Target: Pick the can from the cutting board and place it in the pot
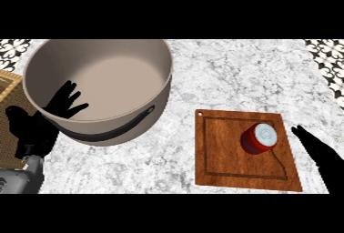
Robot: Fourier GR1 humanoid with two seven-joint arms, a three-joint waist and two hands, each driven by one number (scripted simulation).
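The can (pixel 259 138) stands on the board (pixel 228 159), untouched; the right hand (pixel 321 152), fingers straight, is just beside it and should curl round its side before lifting toward the pot (pixel 134 123); left hand (pixel 64 102) rests open

A red can (pixel 259 138) stands on the cutting board (pixel 222 154) beside a large pot (pixel 128 123), open hands flanking both.

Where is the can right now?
In the head view the can stands on the right part of the cutting board, right of the pot. The right hand is just to its right, not touching it.
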